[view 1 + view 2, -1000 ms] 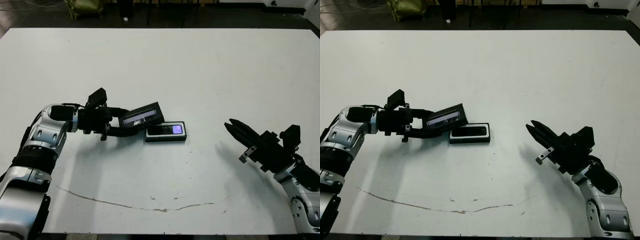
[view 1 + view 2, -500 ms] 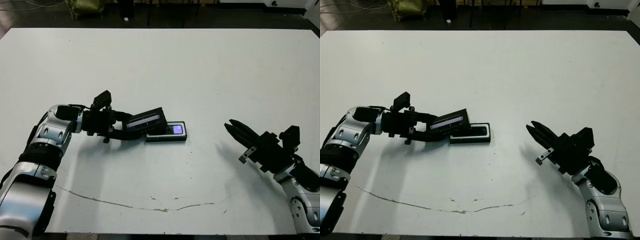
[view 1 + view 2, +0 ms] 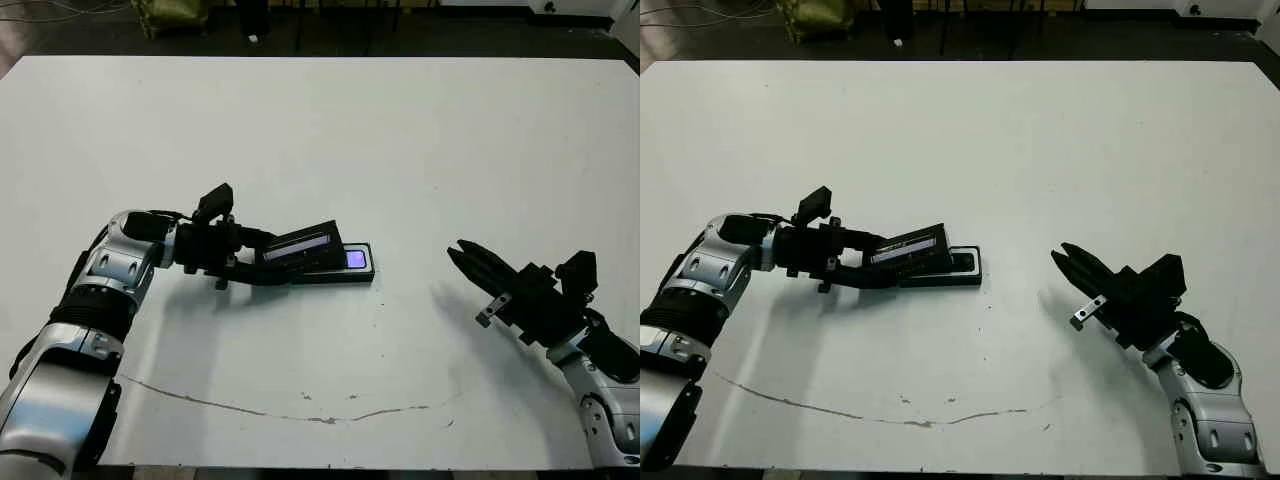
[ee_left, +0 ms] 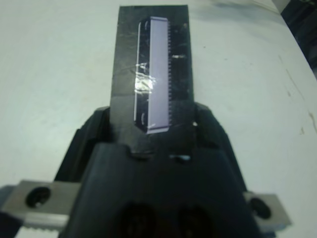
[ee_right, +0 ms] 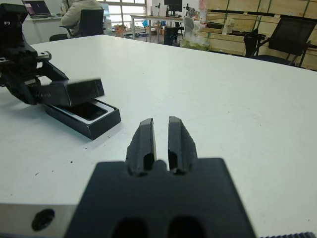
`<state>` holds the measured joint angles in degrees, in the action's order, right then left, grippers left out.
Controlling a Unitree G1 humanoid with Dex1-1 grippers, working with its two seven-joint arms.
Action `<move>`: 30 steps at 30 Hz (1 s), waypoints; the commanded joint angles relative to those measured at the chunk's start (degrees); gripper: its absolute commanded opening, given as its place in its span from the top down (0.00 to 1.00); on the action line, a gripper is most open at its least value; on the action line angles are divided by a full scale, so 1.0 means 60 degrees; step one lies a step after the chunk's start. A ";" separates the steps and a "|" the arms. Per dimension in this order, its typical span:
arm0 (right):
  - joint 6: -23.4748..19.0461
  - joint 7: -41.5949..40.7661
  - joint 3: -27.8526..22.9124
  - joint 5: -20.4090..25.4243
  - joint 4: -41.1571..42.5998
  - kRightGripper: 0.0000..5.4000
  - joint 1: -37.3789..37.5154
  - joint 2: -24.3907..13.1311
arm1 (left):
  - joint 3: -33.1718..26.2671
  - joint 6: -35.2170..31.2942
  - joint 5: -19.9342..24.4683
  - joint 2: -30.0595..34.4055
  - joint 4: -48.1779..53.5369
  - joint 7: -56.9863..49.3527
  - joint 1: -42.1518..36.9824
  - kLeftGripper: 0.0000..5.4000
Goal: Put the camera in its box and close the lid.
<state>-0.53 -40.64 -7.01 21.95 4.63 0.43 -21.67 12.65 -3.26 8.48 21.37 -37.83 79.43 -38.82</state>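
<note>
Two black fingers of the left gripper [image 3: 262, 262] clamp the lid [image 3: 300, 250], tilted over the box [image 3: 345, 268]. The right gripper [image 3: 468, 262] hangs apart, fingers nearly together, holding nothing.

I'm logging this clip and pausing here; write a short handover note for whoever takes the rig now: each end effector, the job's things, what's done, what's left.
Left end effector: shut on the lid, holding it tilted over the left part of the box, not yet seated.
Right end effector: fingers close together, holding nothing, above the table, to the right of the box.
Camera: a dark bar already lies in the white-lined box.
Done: camera in the box, lid picked up.
Left: lower the lid square onto the box, release.
</note>
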 commanded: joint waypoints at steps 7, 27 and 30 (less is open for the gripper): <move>-0.0589 0.0090 -0.0024 0.0321 0.0383 1.00 0.0233 -0.0099 | 0.0360 -0.0143 -0.0354 0.0033 0.0912 -0.0548 0.0689 0.56; -0.0749 0.0172 -0.0096 0.0637 0.0501 1.00 0.0365 -0.0025 | 0.1046 -0.0213 -0.0946 -0.0462 0.1584 -0.1971 0.0634 0.56; -0.0603 0.0112 -0.0074 0.0589 0.0501 1.00 0.0368 -0.0063 | 0.1304 -0.0146 -0.1142 -0.0596 0.1261 -0.1855 0.0309 0.56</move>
<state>-3.73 -39.87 -7.25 25.79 7.83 1.77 -21.63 18.55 -3.71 3.05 18.57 -28.72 67.83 -37.04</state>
